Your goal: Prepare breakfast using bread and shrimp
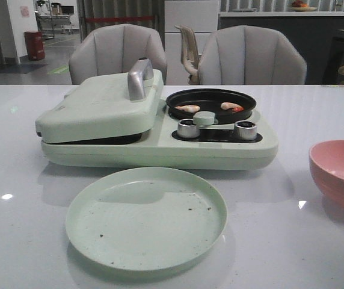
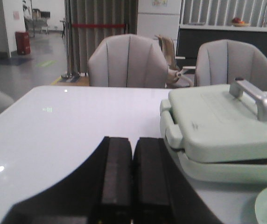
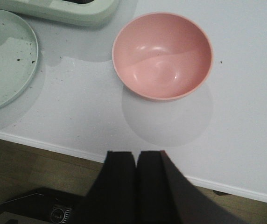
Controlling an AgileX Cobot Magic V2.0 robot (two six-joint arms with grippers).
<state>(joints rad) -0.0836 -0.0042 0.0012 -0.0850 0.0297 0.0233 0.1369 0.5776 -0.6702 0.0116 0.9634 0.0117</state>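
Mint-green breakfast maker (image 1: 160, 135) sits centre frame on the white table (image 1: 15, 180), its sandwich-press lid (image 1: 100, 108) down with a silver handle (image 1: 139, 78) on top. To the right, a round black pan (image 1: 211, 102) above two silver knobs (image 1: 189, 128). Lower centre, a pale green plate (image 1: 146, 218) speckled with dark crumbs. At the right edge, a pink bowl (image 1: 339, 173). Two grey chairs (image 1: 118, 53) line the top.

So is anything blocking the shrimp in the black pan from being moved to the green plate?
Nothing visible does. Two shrimp lie uncovered in the black pan, and the green plate in front of the breakfast maker holds only crumbs. Both pincers are shut and away from the pan.
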